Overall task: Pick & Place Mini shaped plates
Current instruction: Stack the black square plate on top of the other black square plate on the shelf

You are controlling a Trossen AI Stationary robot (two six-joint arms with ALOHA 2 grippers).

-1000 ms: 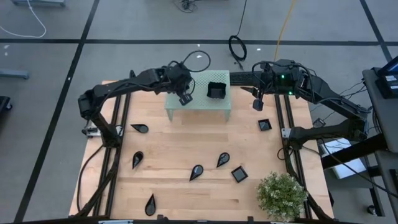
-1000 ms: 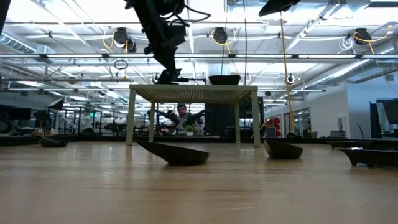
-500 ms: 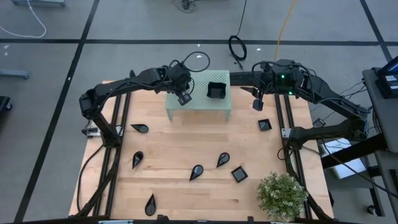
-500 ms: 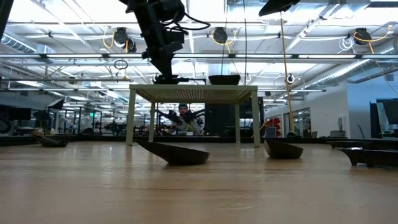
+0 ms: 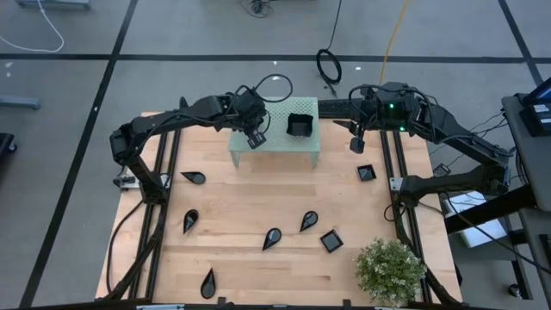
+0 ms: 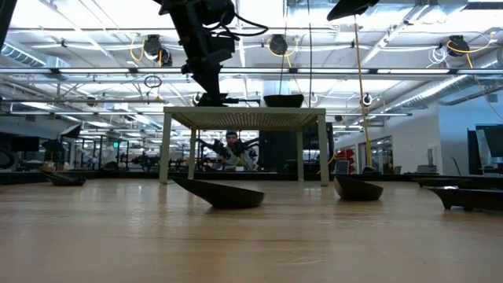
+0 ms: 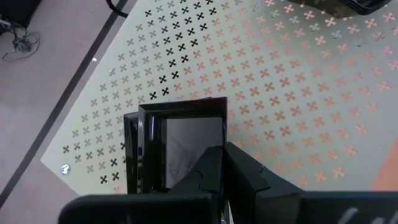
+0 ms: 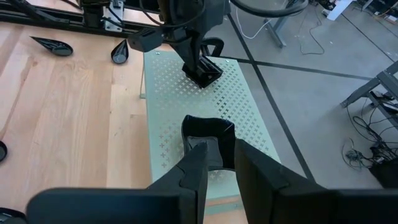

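Note:
My left gripper (image 5: 256, 138) is over the left part of the pale green perforated stand (image 5: 277, 146) and is shut on a square black mini plate (image 7: 186, 134). The right wrist view shows this plate (image 8: 205, 71) too. A second square plate (image 5: 299, 126) rests by its base on the stand's right part. My right gripper (image 5: 357, 144) hovers off the stand's right end, open and empty. Several teardrop plates, such as one (image 5: 194, 178) and another (image 5: 272, 238), lie on the table, as do two square ones (image 5: 331, 240) (image 5: 367, 172). My left gripper pinches the square plate by one side wall (image 7: 144, 146), with one finger (image 7: 132, 155) outside the wall and the other finger (image 7: 211, 165) inside the dish. The fingers come from above, pointing down. The plate sits level at the stand's top; whether its base touches, I cannot tell.
A potted plant (image 5: 392, 271) stands at the table's near right corner. The stand (image 6: 244, 118) has four legs with open room under its top. Bare wood (image 5: 250, 189) lies between the stand and the scattered plates. A person (image 6: 229, 149) is far behind the table.
My left arm has shifted slightly above the stand, its gripper staying shut on the square plate at the stand's left part.

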